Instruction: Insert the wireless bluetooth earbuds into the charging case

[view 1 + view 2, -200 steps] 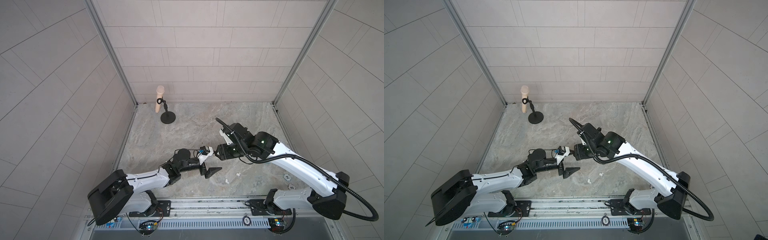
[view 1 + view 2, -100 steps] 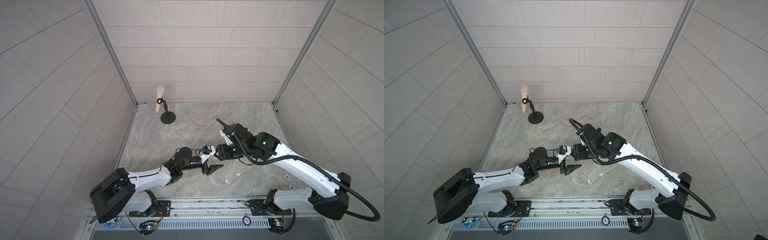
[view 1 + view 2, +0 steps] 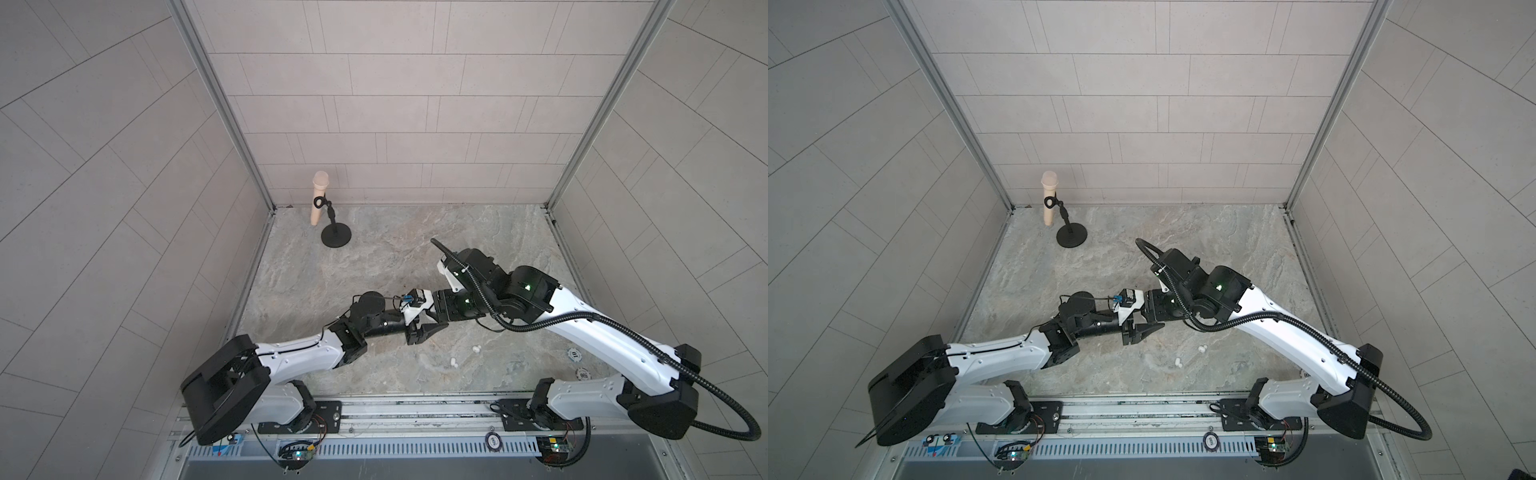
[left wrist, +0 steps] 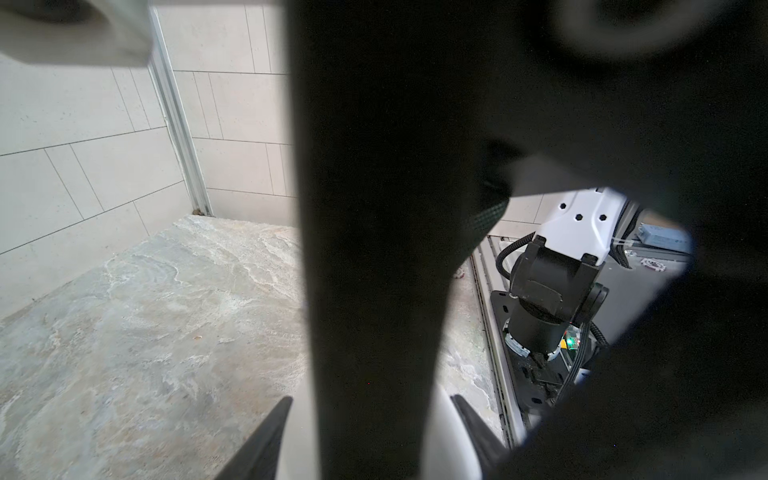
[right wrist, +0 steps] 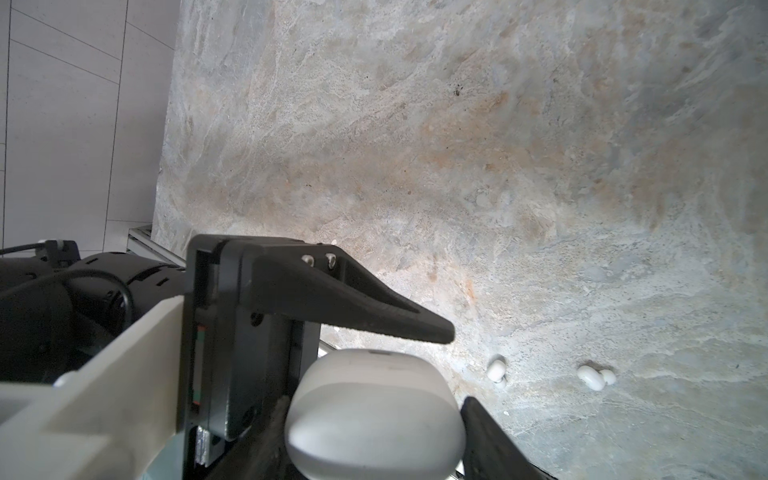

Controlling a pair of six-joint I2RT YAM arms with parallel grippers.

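Earbuds (image 5: 496, 370) lie loose on the worktop (image 5: 415, 166). Left gripper (image 3: 426, 329) just narrowed around the case (image 5: 374, 419) the right gripper (image 5: 375, 399) pinches; can't tell if it's clamped. Lid next, probably.

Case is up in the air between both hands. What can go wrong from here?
1. The right hand grips the rounded case by its sides above the table; a push from the left hand, astride it, may pop it loose.
2. The case looks shut, so nothing can go in yet.
3. Two earbuds lie loose nearby; a dropped case or a low arm may scatter them.
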